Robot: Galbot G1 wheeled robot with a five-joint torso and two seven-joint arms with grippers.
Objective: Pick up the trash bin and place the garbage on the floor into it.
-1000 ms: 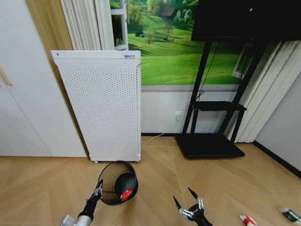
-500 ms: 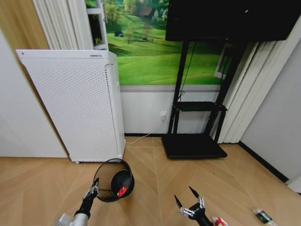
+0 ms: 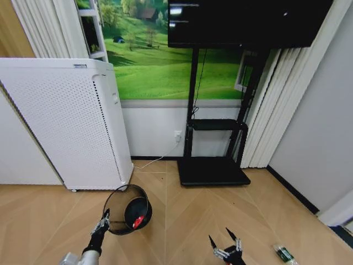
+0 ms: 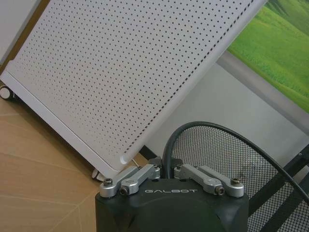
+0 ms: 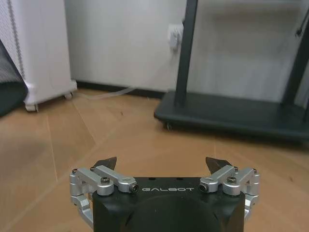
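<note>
Left gripper (image 3: 102, 223) is clamped on the rim of the trash bin (image 3: 128, 209), and I see the same pinch up close in the left wrist view, fingers (image 4: 140, 175) closed tight on the wire edge; the bin hangs just in front of the big white perforated appliance (image 3: 63, 121), low over the floor (image 3: 182, 221), with a red piece (image 3: 138, 221) already lying inside. The whole head view has slid over in the last second; the appliance and the black TV stand (image 3: 212, 165) now sit further left in frame, so I read that as the base turning, not the things moving. That swing brings the green bottle (image 3: 284, 253) more into frame, near the lower right on the parquet. Right gripper (image 3: 225, 247) hangs low with its jaws spread wide and empty; my guess is it takes the red-and-white piece just beneath it.
</note>
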